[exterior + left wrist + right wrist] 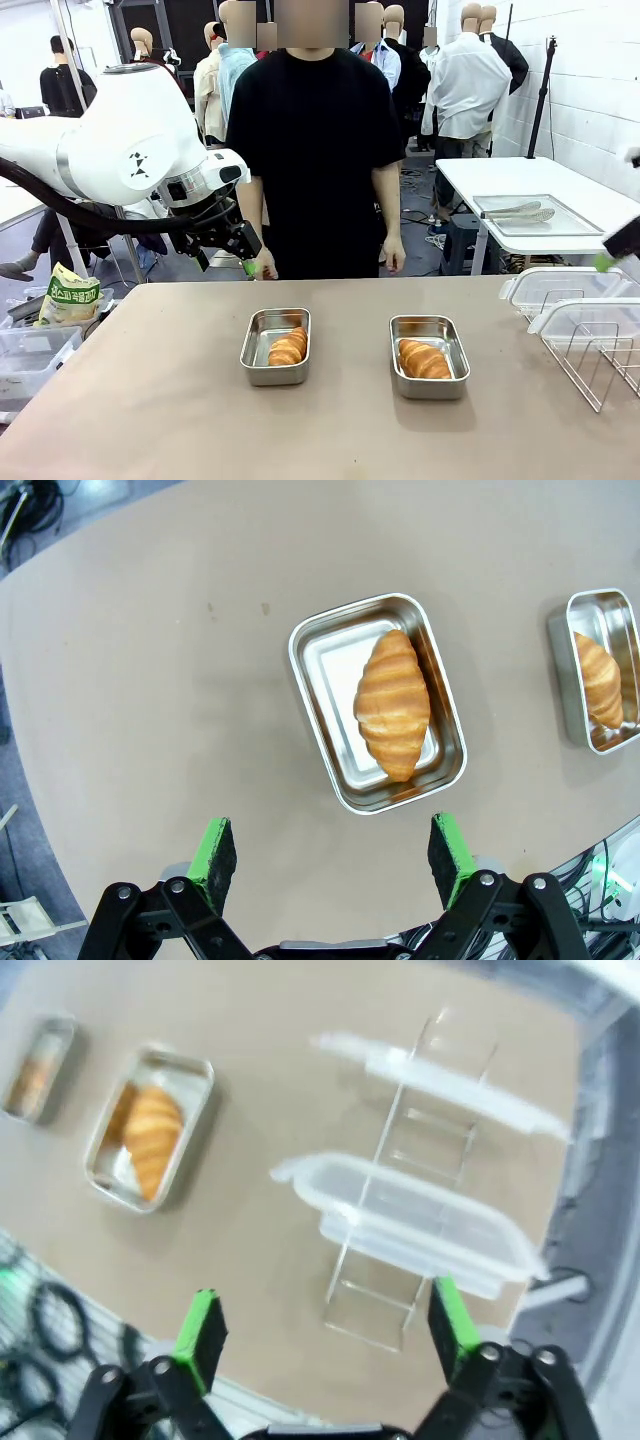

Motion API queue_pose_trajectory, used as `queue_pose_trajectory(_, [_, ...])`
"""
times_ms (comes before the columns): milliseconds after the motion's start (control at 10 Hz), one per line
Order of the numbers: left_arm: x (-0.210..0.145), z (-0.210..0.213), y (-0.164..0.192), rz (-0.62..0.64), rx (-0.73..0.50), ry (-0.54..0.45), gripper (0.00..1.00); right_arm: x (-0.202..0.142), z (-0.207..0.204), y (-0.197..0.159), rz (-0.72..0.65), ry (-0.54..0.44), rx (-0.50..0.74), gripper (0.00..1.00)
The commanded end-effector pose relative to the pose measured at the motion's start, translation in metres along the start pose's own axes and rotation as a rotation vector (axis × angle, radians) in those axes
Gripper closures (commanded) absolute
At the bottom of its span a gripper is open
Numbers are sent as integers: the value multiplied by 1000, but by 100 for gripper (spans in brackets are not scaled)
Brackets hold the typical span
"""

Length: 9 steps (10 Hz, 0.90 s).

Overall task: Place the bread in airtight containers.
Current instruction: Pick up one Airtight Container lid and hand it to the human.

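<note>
Front view: a tan surface [150,400] carries two small rectangular stainless steel tubs, side by side and apart. The left steel tub [274,376] holds one golden-brown, glossy, croissant-shaped left roll [288,347]. The right steel tub [432,390] holds the right roll [424,360]. Both tubs are uncovered. The clear lids [560,288], snap-on plastic, lean in a wire rack [600,370] at the robot's right end of the surface, well apart from the tubs. A person [315,150] stands at the far side, hands down.

Left wrist view: the left gripper [330,852] hovers above the left steel tub, jaws wide, nothing between the green pads. Right wrist view, blurred: the right gripper [325,1328] hangs over the rack, jaws wide, empty.

Judgement: the bread looks placed and closing the tubs remains.
- **Rolls:** they look light and soft, with a thin, brittle crust that is likely slippery where glazed. If one needs shifting, pinch it gently across the thick middle, not the tapered tips.
- **Lids:** they look light, smooth and somewhat flexible. Take one by a long edge clear of the rack wires.
- **Tubs:** they look light, so one may slide when a lid is pressed on.
</note>
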<state>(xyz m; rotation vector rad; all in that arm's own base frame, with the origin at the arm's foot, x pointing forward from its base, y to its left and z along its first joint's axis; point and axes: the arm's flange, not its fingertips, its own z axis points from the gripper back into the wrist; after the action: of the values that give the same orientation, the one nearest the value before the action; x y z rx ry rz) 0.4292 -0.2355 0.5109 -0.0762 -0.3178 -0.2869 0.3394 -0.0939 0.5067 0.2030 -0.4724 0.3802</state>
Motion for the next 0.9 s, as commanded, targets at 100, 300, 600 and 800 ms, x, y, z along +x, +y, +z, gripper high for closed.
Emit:
queue_pose_trajectory(100, [0, 0, 1, 10, 0, 0, 0, -48, -10, 0, 299, 60, -31, 0])
queue_pose_trajectory(300, [0, 0, 1, 10, 0, 0, 0, -41, -3, 1, 392, 54, -50, 0])
queue_pose_trajectory(600, [0, 0, 1, 10, 0, 0, 0, -19, 7, -14, 344, 82, -24, 0])
queue_pose_trajectory(800, [0, 0, 1, 10, 0, 0, 0, -17, 11, -11, 367, 71, -34, 0])
